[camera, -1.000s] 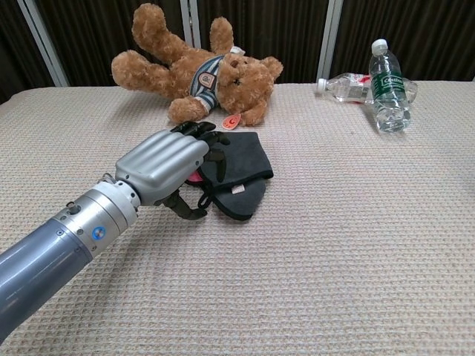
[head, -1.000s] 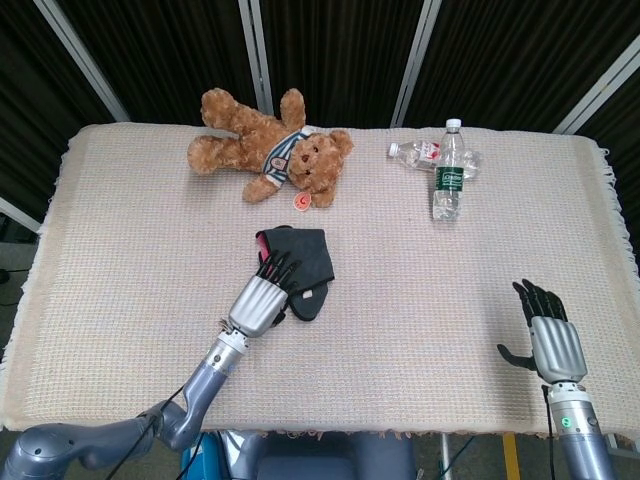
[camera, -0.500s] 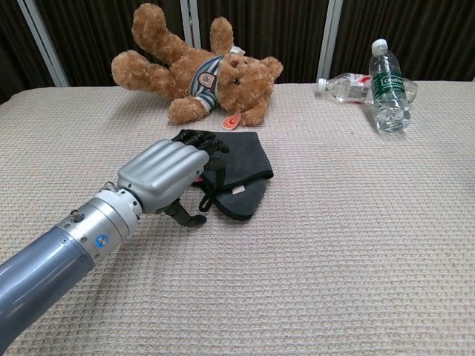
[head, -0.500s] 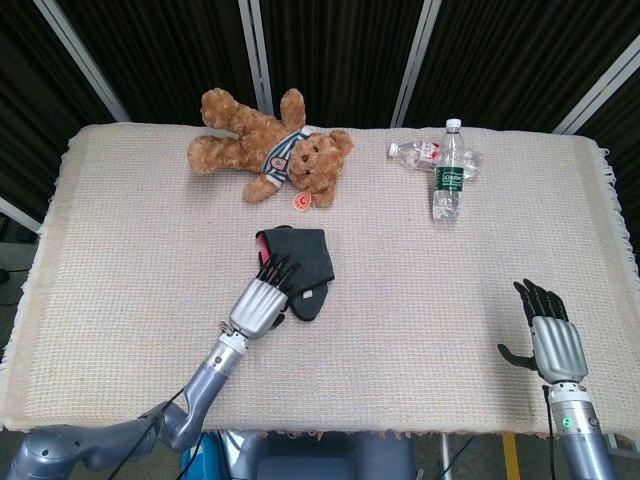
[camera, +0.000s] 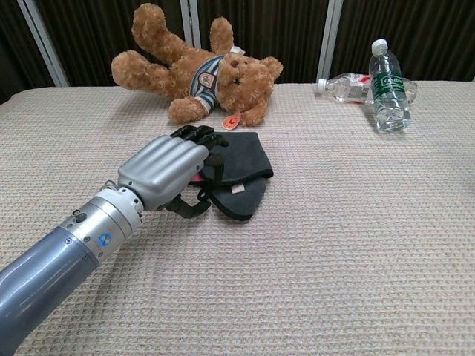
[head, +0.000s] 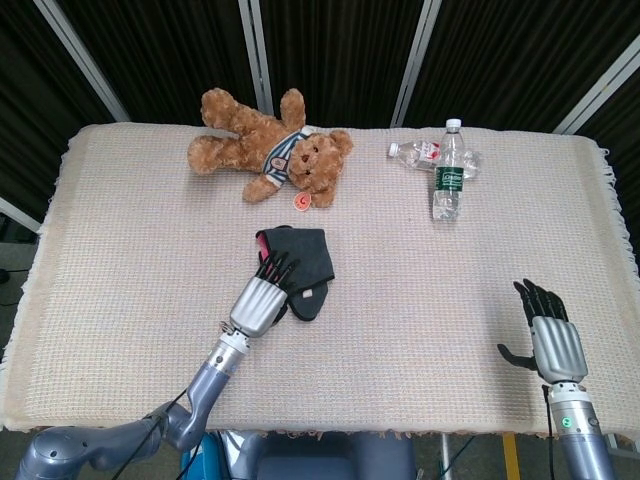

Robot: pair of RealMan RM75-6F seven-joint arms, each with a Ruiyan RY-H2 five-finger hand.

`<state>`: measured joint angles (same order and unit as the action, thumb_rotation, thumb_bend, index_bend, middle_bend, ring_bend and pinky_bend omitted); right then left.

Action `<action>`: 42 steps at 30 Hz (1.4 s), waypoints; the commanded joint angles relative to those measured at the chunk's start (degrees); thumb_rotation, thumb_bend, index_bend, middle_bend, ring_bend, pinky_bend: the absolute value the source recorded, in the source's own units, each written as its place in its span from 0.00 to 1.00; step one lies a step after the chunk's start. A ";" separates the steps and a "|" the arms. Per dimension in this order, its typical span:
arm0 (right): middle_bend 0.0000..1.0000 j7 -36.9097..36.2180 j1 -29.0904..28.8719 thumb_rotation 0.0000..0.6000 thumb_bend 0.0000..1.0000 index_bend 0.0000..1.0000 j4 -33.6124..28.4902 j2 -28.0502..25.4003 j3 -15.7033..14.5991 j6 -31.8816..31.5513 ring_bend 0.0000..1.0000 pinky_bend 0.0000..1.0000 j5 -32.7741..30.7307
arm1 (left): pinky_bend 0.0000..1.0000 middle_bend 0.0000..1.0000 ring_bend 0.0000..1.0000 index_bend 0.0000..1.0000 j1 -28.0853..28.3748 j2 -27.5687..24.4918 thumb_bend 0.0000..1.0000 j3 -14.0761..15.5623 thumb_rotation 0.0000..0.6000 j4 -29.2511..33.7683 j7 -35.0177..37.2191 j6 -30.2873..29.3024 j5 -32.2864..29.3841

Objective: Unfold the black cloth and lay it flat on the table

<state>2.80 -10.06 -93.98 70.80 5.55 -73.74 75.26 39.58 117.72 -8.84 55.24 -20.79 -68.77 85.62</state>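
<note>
The black cloth [head: 308, 262] lies folded in a small bundle at mid-table, with a bit of pink showing at its left edge and a small tag on its lower flap. In the chest view the cloth [camera: 241, 174] sits just below the teddy bear. My left hand [head: 262, 298] reaches over its left side. The fingertips rest on the cloth's left edge and the thumb curls under near the lower corner [camera: 165, 169]. Nothing is lifted. My right hand [head: 548, 335] hovers open near the front right edge, far from the cloth and outside the chest view.
A brown teddy bear [head: 270, 150] lies at the back, just beyond the cloth. An upright water bottle [head: 449, 172] and a lying bottle [head: 415, 152] stand at the back right. The woven beige table cover [head: 130, 250] spans the whole table.
My left hand has shifted slightly at the cloth's left edge, its thumb now closer to the fabric. The cloth and my right hand have not moved.
</note>
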 commanded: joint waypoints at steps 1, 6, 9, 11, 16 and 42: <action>0.00 0.05 -0.03 1.00 0.22 0.00 0.01 0.03 -0.03 0.06 0.00 0.00 -0.01 | 0.00 0.11 0.00 0.48 -0.02 -0.06 0.37 -0.05 1.00 0.01 0.31 -0.22 0.04; 0.00 0.26 -0.04 1.00 0.22 0.00 -0.05 0.08 -0.11 0.12 0.00 0.00 -0.08 | 0.00 0.11 0.00 0.50 -0.12 -0.38 0.40 0.05 1.00 0.02 0.75 -0.67 0.20; 0.00 0.35 -0.04 1.00 0.22 0.00 -0.12 0.07 -0.16 0.04 0.00 0.00 0.05 | 0.00 0.12 0.00 0.52 -0.18 -0.54 0.43 0.05 1.00 0.10 0.92 -0.72 0.11; 0.00 0.40 -0.04 1.00 0.22 0.00 -0.12 0.09 -0.20 0.06 0.00 0.00 0.05 | 0.00 0.12 0.00 0.53 -0.20 -0.67 0.46 0.15 1.00 0.13 0.92 -0.79 0.17; 0.00 0.51 -0.03 1.00 0.22 0.00 -0.11 0.12 -0.27 0.06 0.00 0.00 0.05 | 0.00 0.13 0.00 0.55 -0.34 -0.99 0.48 0.17 1.00 0.23 1.11 -0.89 0.04; 0.00 1.34 -3.22 1.00 0.22 0.00 -2.99 -0.30 2.10 4.26 0.00 0.00 -3.09 | 0.00 0.13 0.00 0.57 17.66 -14.69 0.48 -25.25 1.00 21.60 -12.28 10.51 -12.05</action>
<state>3.90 -12.82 -96.38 70.77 7.23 -69.85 72.45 52.77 105.20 -29.28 74.44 -28.88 -61.89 77.72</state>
